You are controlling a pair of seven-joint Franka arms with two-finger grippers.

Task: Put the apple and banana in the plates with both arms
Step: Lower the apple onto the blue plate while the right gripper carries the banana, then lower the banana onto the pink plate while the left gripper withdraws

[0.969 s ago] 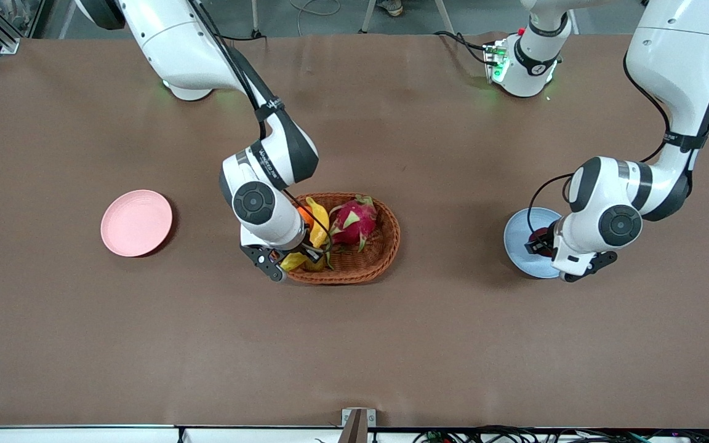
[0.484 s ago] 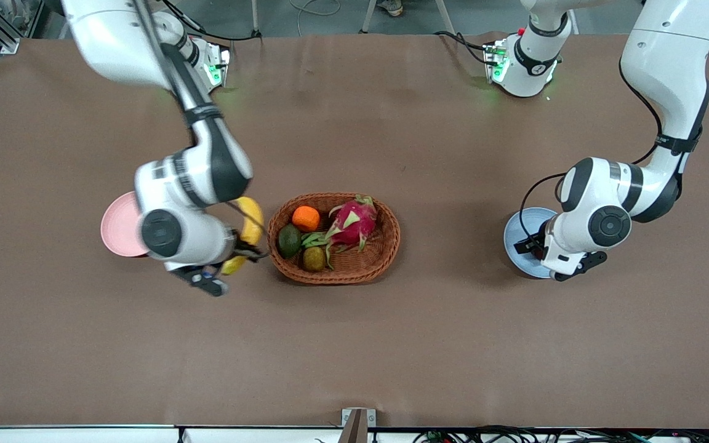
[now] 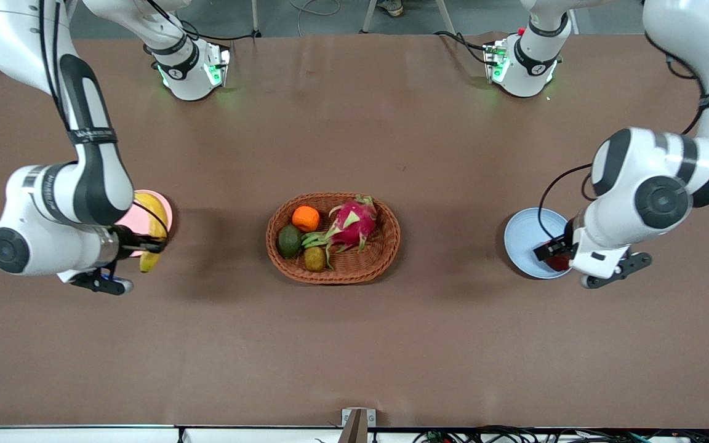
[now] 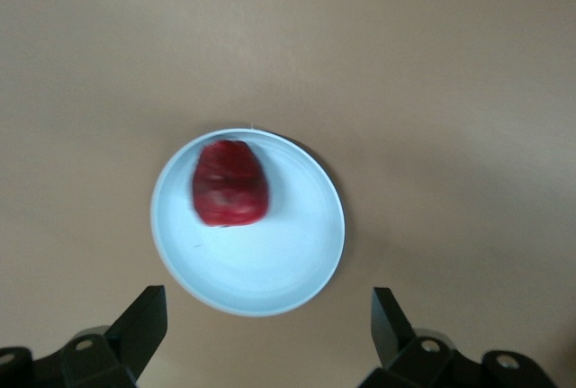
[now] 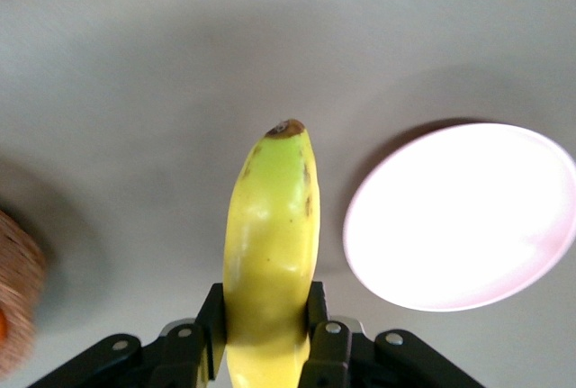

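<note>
The yellow banana (image 3: 150,231) is held in my right gripper (image 3: 148,246), which is shut on it in the air over the edge of the pink plate (image 3: 170,215) that faces the basket. In the right wrist view the banana (image 5: 270,235) sticks out between the pads, with the pink plate (image 5: 463,217) beside it. The dark red apple (image 4: 229,184) lies on the light blue plate (image 4: 247,271). My left gripper (image 4: 265,334) is open and empty above that plate (image 3: 524,237). The apple (image 3: 556,263) peeks out under the left hand (image 3: 560,252).
The oval wicker basket (image 3: 385,252) stands mid-table between the plates. It holds an orange (image 3: 306,218), a pink dragon fruit (image 3: 352,223), a dark green avocado (image 3: 290,240) and a brown kiwi (image 3: 314,258). The basket's edge shows in the right wrist view (image 5: 13,307).
My right arm carried the banana from the basket to the pink plate. My left gripper rose from the blue plate, where the apple stays.
</note>
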